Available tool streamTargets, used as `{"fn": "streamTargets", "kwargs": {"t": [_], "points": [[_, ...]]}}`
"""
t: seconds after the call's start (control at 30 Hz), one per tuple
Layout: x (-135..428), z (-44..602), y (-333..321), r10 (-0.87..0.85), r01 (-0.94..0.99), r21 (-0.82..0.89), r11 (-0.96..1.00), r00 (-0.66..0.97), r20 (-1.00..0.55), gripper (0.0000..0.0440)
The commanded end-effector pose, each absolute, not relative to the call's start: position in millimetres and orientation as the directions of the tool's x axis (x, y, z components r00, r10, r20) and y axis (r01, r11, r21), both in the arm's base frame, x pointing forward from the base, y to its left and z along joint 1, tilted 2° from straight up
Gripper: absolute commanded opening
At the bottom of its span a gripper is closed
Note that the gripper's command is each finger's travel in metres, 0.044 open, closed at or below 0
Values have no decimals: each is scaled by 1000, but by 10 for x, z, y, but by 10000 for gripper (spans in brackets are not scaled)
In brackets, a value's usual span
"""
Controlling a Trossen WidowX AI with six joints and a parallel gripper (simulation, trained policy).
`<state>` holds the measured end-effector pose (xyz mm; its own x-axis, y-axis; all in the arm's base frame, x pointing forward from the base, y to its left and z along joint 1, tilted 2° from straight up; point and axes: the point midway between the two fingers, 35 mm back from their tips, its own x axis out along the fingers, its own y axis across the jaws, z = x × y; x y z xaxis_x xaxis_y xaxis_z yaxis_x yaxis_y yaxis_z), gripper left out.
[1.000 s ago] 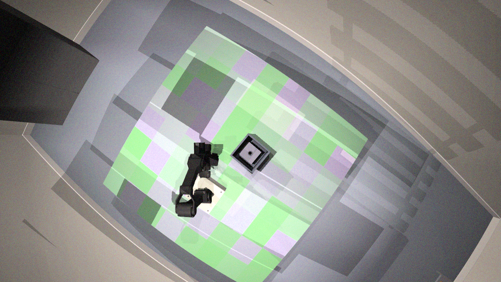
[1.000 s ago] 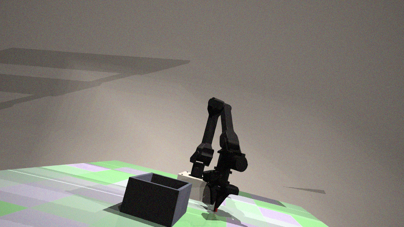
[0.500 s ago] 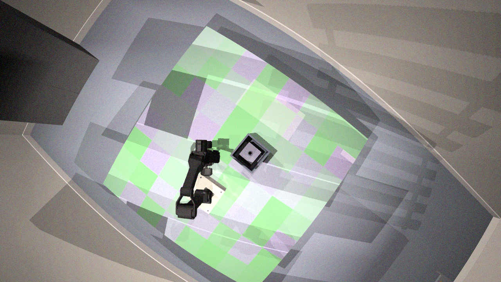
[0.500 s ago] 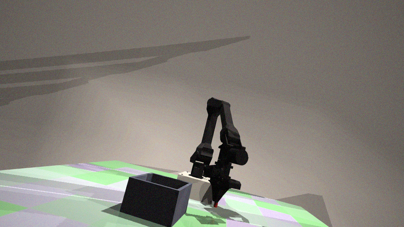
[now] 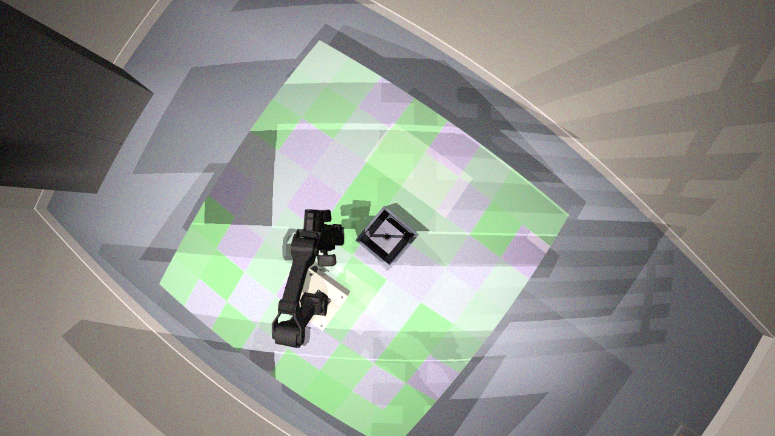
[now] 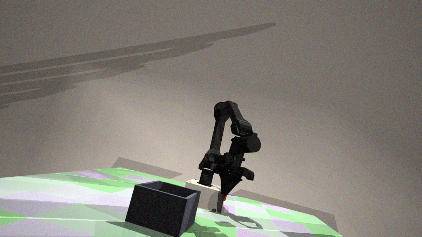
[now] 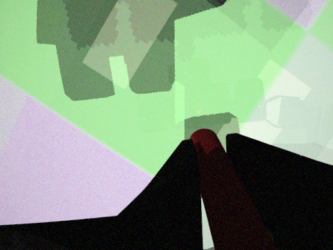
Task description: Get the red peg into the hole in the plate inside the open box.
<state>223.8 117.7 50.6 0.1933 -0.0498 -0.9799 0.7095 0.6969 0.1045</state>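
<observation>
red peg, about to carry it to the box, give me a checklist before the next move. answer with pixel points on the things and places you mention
1. Hand (image 5: pixel 326 246) (image 6: pixel 222 203) (image 7: pixel 209 147) shut on the red peg (image 6: pixel 224 197) (image 7: pixel 227 187): ok
2. Peg raised off the table: cannot tell, its lower part is not clearly seen
3. Peg upright: cannot tell, too little of it shows in the exterior view
4. Box (image 5: pixel 373 250) (image 6: pixel 156 206) open at the top: ok
5. Hole (image 5: pixel 387 236) in the plate (image 5: pixel 387 247) visible from above: ok
6. Hand over the box: not ok, it is off to one side
</observation>
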Motion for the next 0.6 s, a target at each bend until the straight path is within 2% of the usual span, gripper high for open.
{"fn": "streamTargets", "kwargs": {"t": [0.0, 0.57], "points": [[2388, 702, 1109, -67, 701, 119, 703, 231, -971, 0], [2863, 950, 539, -130, 760, 126, 637, 267, -955, 0]]}}
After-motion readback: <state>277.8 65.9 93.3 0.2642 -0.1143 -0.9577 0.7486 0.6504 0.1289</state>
